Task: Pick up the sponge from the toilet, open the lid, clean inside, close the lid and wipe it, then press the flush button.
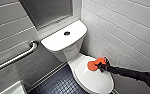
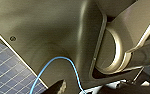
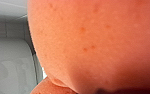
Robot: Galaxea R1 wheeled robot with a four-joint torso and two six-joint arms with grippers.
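Reaching in from the right, the robot's right pincer (image 1: 101, 65) gripped the orange sponge (image 1: 93, 65), which lay against the shut lid (image 1: 94, 80) near its hinge end. With the lid down, the inside of the toilet (image 1: 66, 53) was hidden. Behind, a flush button (image 1: 67, 33) sat on the tank top, and a grab bar (image 1: 16, 58) ran along the wall.

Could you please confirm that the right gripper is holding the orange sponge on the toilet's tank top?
Not quite: the right gripper holds the sponge on the closed lid, near its back end, not on the tank top. The head view shows it.
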